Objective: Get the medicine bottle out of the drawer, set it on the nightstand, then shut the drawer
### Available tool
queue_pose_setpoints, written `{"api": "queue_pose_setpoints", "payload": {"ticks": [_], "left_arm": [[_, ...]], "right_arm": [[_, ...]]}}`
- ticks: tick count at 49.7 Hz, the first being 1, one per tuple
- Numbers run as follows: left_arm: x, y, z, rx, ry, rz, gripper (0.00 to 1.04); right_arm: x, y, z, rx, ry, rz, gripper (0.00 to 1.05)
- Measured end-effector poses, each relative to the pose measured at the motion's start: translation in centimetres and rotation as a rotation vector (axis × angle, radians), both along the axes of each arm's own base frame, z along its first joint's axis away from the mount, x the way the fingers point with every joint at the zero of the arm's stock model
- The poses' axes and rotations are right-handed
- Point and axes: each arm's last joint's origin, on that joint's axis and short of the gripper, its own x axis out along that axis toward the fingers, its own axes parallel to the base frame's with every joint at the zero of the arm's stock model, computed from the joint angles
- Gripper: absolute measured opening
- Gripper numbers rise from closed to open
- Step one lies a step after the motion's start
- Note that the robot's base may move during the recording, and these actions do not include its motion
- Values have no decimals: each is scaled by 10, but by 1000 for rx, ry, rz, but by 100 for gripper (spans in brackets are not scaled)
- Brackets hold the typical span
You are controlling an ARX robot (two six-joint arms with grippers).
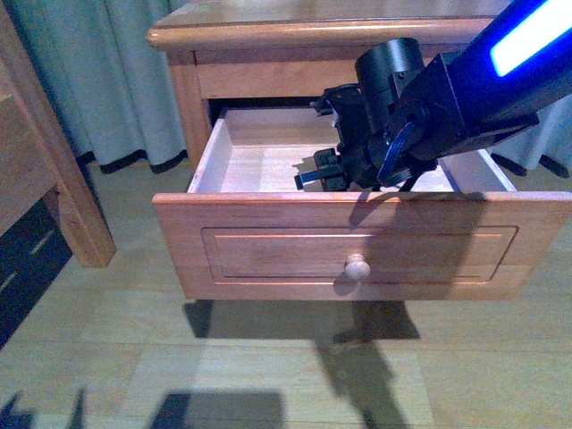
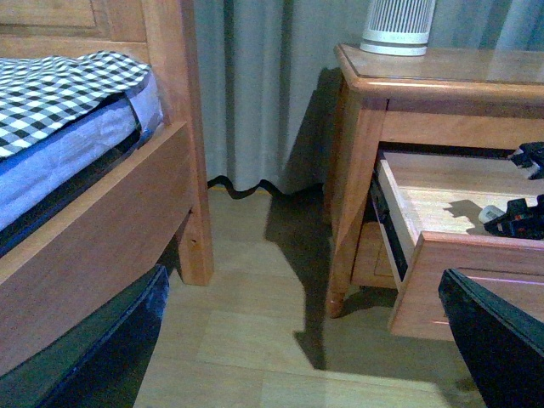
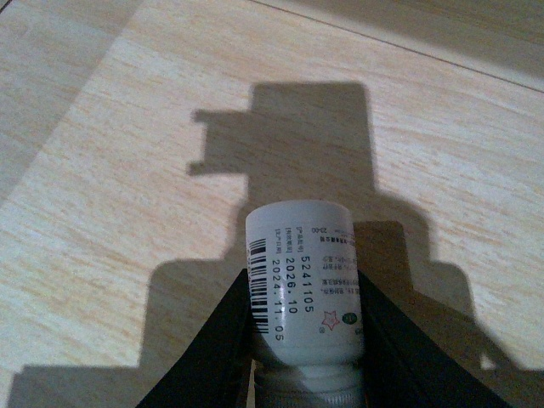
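Before grey curtains (image 2: 255, 85), the nightstand (image 2: 442, 81) stands on pale flooring (image 2: 246, 297), drawer (image 1: 268, 246) open.

- We see a pale wood floor (image 2: 255, 289) carrying the nightstand (image 2: 361, 170) on its short feet, with the bed frame (image 2: 194, 212) standing near it.
- On the nightstand's tabletop (image 2: 450, 68) stands one white ribbed cylinder (image 2: 397, 25), near the back edge.
- The drawer (image 1: 268, 250) is pulled out. Over its pale bottom we find the medicine bottle (image 3: 304, 272), though we cannot tell whether it touches the wood.
- The bed bears a checked cover (image 2: 59, 93).
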Motion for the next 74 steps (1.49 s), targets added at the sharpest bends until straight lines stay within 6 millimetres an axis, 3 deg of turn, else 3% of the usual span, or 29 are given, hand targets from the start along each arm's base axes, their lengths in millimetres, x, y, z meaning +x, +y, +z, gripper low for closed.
{"api": "queue_pose_setpoints", "payload": {"ticks": [8,18,22,29,38,45,52,61,69,74], "left_arm": [[0,0,0,0,0,0,98],[0,0,0,0,0,0,98],[0,0,0,0,0,0,98],[0,0,0,0,0,0,98],[0,0,0,0,0,0,98],[0,0,0,0,0,0,98],[0,0,0,0,0,0,98],[0,0,0,0,0,0,98],[0,0,0,0,0,0,98],[0,0,0,0,0,0,98]], "right_arm": [[-22,-1,20,21,-23,28,30],[-36,-4,106,64,-196,31,30],[-38,-8,131,70,-233,19,30],[-37,-13,176,85,-303,-7,30],[-30,-17,215,101,-388,-54,30],[-11,-26,250,90,-471,-167,30],[14,-37,250,60,-472,-285,30],[46,-43,218,40,-392,-375,30],[61,-34,195,33,-372,-374,30],[64,-25,193,29,-382,-366,30]]}}
